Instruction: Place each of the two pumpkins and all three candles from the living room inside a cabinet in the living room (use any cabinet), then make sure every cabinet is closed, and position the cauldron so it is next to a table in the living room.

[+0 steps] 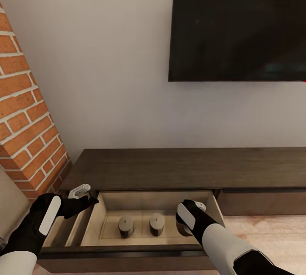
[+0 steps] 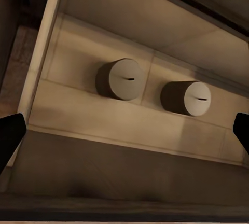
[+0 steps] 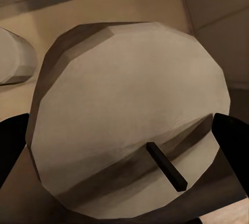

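At the far left, a brick column (image 1: 25,139) is meeting the pale wall, and the long dark cabinet (image 1: 178,166) is running along that wall under a black screen (image 1: 238,24).

The left gripper (image 1: 80,196) is hovering at the left edge of the pulled-out drawer (image 1: 106,230). Its wrist view is showing 2 dark fingertips (image 2: 10,136) spread wide with nothing between them, so it is standing open and empty. It is probably waiting there so it can push the drawer front once loading is done.

Inside the drawer, on the pale beige floor, 2 candles are standing upright side by side, slightly apart: the left candle (image 1: 126,226) and the middle candle (image 1: 156,224), each a short grey cylinder with a wick slit on top. They are sitting about midway between the front and back of the compartment, which is leaving room beside them.

Further right, the right gripper (image 1: 187,219) is reaching down into the same drawer. Its wrist camera is looking straight onto the flat top of a third candle (image 3: 129,115), with a dark fingertip (image 3: 236,141) at each side of it. The fingers are flanking the candle closely, but I cannot tell whether they are pressing on it or have just let go.

My reading is that the 3rd candle is being set beside the other 2. The drawer is not yet closed.
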You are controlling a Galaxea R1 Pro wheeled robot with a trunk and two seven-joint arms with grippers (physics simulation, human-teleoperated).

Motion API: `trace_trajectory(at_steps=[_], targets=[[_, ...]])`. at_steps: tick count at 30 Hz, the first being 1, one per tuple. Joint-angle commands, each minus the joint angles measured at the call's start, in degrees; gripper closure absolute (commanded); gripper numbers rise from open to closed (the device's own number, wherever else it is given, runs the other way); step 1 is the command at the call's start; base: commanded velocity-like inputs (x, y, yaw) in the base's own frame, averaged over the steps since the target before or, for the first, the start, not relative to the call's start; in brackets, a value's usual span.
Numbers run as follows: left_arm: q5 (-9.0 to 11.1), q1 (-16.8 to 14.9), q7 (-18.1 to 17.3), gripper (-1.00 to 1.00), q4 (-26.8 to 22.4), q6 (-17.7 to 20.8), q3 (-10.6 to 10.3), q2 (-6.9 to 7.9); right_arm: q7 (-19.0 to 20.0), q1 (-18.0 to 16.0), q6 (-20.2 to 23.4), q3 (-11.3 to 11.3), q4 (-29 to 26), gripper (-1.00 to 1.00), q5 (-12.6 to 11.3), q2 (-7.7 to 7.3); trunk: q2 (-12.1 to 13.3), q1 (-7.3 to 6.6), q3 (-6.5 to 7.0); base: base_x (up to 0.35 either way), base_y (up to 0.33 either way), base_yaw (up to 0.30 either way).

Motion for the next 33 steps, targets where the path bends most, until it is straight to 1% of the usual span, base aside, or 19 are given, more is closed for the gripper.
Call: trace_trajectory(at_steps=[1, 10, 19, 25, 33], targets=[[0.02, 0.00, 0.00, -1.00, 0.00, 0.00, 0.00, 0.00, 0.05, 0.00, -0.03, 0.01, -0.01, 1.00, 0.01, 0.02, -0.42, 0.23, -0.18, 0.000, 0.000, 0.000], [0.02, 0.00, 0.00, -1.00, 0.00, 0.00, -0.06, 0.00, 0.05, 0.02, -0.03, 0.01, -0.01, 1.00, 0.03, 0.09, -4.03, 2.20, -1.80, 0.000, 0.000, 0.000], [0.02, 0.00, 0.00, -1.00, -0.08, 0.00, -0.04, 0.00, 0.05, -0.01, -0.03, 0.01, -0.01, 1.00, 0.07, 0.09, -4.03, 2.20, -1.80, 0.001, 0.000, 0.000], [0.02, 0.00, 0.00, -1.00, -0.09, 0.00, -0.07, 0.00, 0.05, 0.02, -0.03, 0.01, -0.01, 1.00, 0.06, 0.09, -4.03, 2.20, -1.80, 0.129, 0.000, 0.000], [0.02, 0.00, -0.08, -1.00, -0.14, 0.00, 0.01, 0.00, 0.05, -0.02, 0.10, 0.02, -0.01, 1.00, 0.02, 0.04, -4.03, 2.20, -1.80, 0.015, 0.000, 0.000]])
